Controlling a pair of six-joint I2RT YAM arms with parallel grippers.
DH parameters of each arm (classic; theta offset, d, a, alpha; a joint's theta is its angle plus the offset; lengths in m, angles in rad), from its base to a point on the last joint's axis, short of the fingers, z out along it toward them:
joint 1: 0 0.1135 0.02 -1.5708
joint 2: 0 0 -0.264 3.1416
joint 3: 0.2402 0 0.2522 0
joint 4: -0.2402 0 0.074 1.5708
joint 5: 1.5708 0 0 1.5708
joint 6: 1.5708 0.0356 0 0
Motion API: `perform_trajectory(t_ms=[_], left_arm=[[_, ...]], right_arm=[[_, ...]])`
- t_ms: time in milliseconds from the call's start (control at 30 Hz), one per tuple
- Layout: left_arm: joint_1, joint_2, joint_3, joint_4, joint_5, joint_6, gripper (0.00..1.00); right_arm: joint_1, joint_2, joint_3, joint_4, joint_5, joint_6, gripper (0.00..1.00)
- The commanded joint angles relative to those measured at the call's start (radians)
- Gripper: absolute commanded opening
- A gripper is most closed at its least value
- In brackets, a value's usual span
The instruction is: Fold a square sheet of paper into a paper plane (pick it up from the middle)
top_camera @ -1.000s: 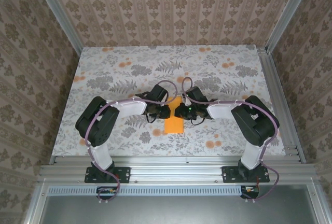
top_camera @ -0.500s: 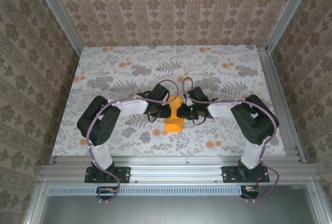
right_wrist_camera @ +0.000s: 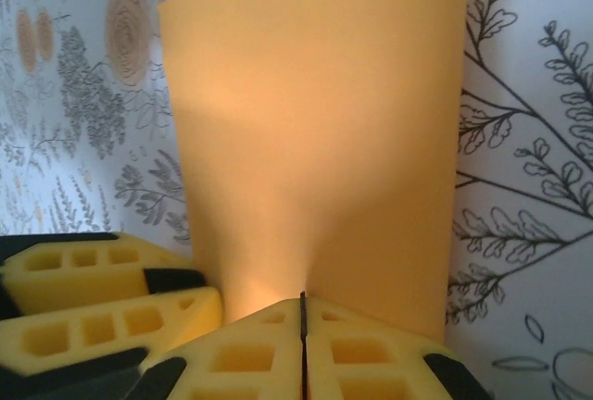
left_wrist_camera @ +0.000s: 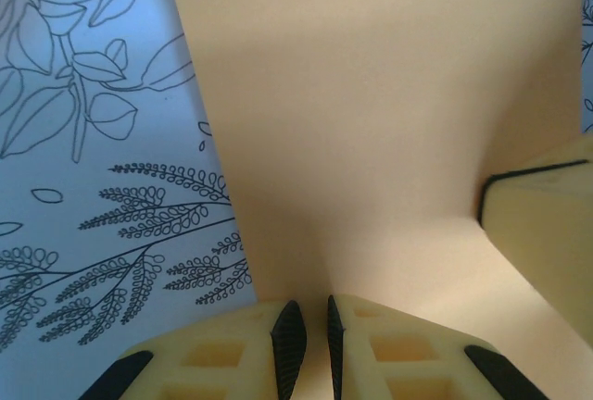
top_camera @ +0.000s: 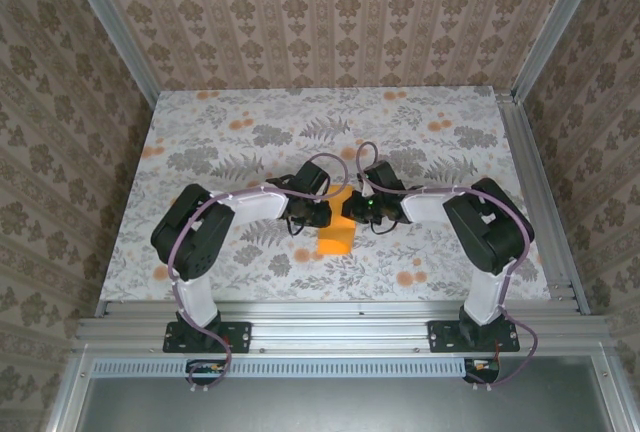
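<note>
1. The square sheet of paper [top_camera: 335, 239], bright orange, sits near the middle of the floral-print table [top_camera: 450, 252], between the 2 grippers. From above it reads as a narrow oblong whose near end points toward the arm bases.
2. The left gripper [top_camera: 320, 214] meets the sheet from the left and the right gripper [top_camera: 352, 214] from the right. The 2 heads face each other across the paper's far half.
3. In the left wrist view, the left gripper's yellow fingers [left_wrist_camera: 232, 344] stand almost together, with only a thin slot between their black pads. The paper's edge lies left of that slot, and the gripper is narrow but not pinching the sheet.
4. In that view the paper spreads away from the fingers and curves upward on its right, where a finger of the right gripper [left_wrist_camera: 547, 233] sits against it.
5. In the right wrist view, the right gripper's fingers [right_wrist_camera: 371, 349] press flat together, their seam a thin dark line, and the sheet rises straight out of it: clamped on the paper.
6. Whether the sheet's near end touches the table cannot be told.
</note>
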Motion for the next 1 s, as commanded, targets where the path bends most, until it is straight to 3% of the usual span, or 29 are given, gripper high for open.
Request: perform_trajectory(t_ms=[0, 300, 467, 633, 967], left_arm=[[-0.005, 0.137, -0.074, -0.136, -0.091, 0.027, 0.22], [-0.006, 0.139, -0.077, -0.15, -0.104, 0.038, 0.22], [-0.006, 0.145, -0.078, -0.157, -0.114, 0.043, 0.21], [-0.006, 0.148, -0.075, -0.153, -0.11, 0.042, 0.22], [-0.006, 0.155, -0.057, -0.163, -0.105, 0.052, 0.22]], right_arm=[[-0.011, 0.02, 0.022, -0.029, 0.035, -0.02, 0.09], [-0.059, -0.003, -0.036, -0.088, 0.189, -0.079, 0.1], [-0.091, -0.045, -0.046, -0.114, 0.21, -0.097, 0.11], [-0.095, -0.094, -0.038, -0.114, 0.176, -0.098, 0.1], [-0.004, -0.126, -0.012, -0.031, 0.104, -0.025, 0.1]])
